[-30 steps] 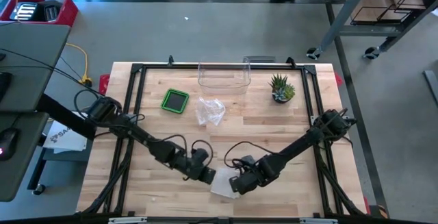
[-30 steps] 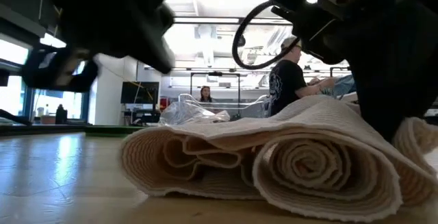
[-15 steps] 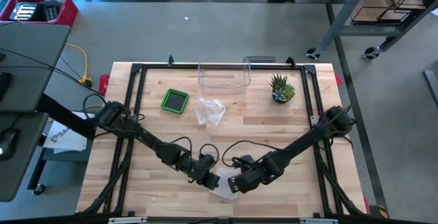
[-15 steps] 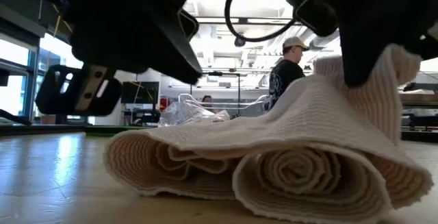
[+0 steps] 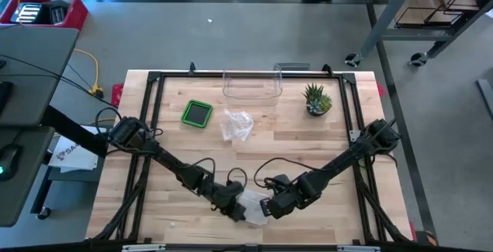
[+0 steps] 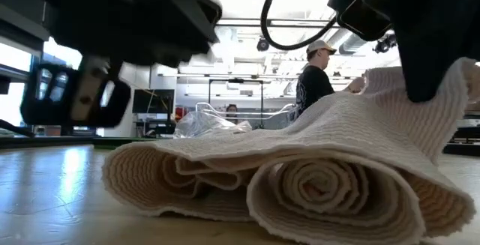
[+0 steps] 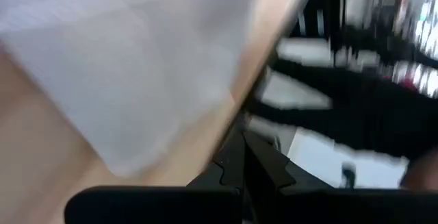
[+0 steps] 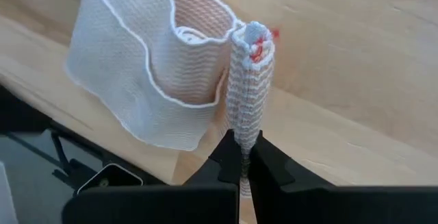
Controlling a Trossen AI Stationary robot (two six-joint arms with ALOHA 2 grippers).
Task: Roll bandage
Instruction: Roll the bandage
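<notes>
The left wrist view is blurred; the left gripper [image 5: 237, 213] is closed, holding nothing visible. The right gripper [image 8: 243, 157] pinches the bandage [image 8: 171, 80] end. No writing is readable.

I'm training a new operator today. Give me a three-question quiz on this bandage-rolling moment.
1. True or false: the right gripper is shut on the bandage.
2. Which lies nearest the crumpled clear plastic bag: A) green square container, B) potted succulent, C) bandage?
3. Fill in: in the low view, the near end of the bandage shows a ___ coil.

Key: 1 true; 2 A; 3 spiral. The left gripper is shut, beside the bandage, holding nothing visible.
</notes>
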